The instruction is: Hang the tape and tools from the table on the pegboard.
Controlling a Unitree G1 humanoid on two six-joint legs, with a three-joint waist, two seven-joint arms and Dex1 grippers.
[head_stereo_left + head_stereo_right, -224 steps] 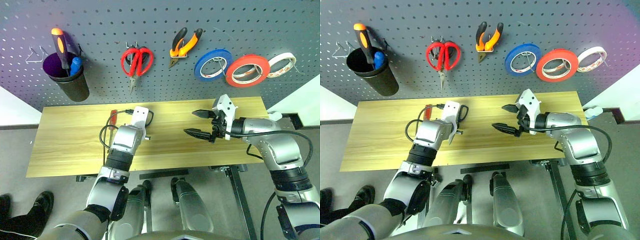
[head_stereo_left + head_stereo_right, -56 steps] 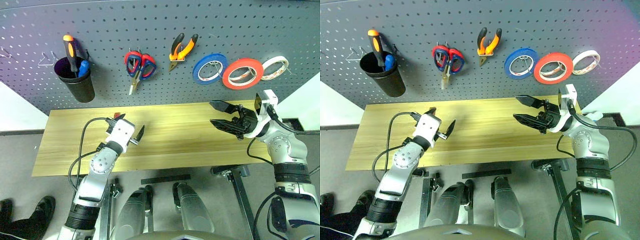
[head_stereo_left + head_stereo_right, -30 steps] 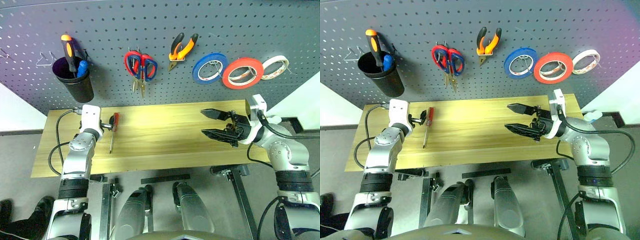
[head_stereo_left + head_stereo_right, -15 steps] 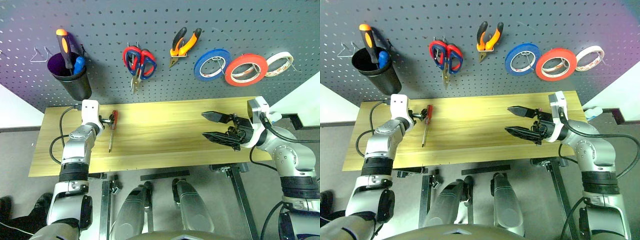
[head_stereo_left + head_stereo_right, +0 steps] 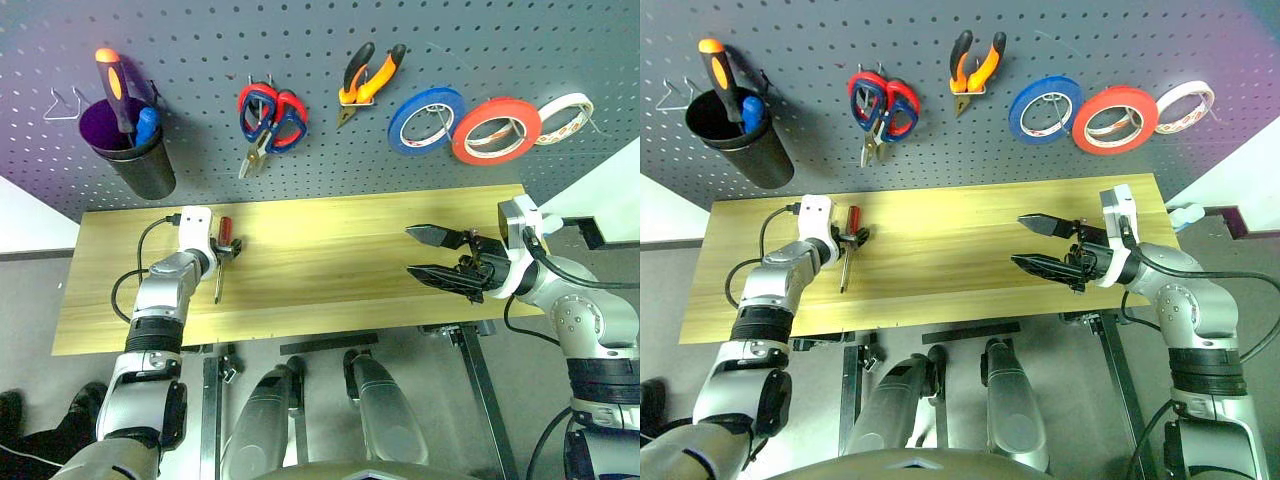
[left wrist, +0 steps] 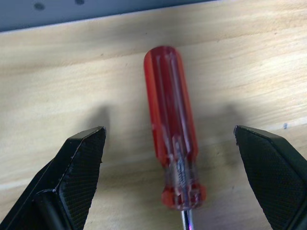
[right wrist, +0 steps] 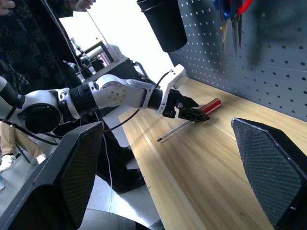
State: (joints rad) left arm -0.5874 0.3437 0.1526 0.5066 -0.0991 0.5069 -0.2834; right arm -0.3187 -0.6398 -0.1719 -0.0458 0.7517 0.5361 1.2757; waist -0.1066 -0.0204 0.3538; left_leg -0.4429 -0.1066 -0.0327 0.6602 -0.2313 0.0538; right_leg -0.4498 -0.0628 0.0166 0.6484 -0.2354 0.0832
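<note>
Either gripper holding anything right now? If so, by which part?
Nothing is held. The left gripper is open, its fingers either side of the red-handled screwdriver without touching it; it lies on the table. The right gripper is open and empty.

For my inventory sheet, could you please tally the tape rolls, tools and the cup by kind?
Tape rolls: 3 (blue, red, white)
Scissors: 2 pairs, hung together
Pliers: 1
Screwdrivers: 3 (red-handled one on the table; orange-and-black and blue-handled in the cup)
Black cup: 1
Total: 10
</note>
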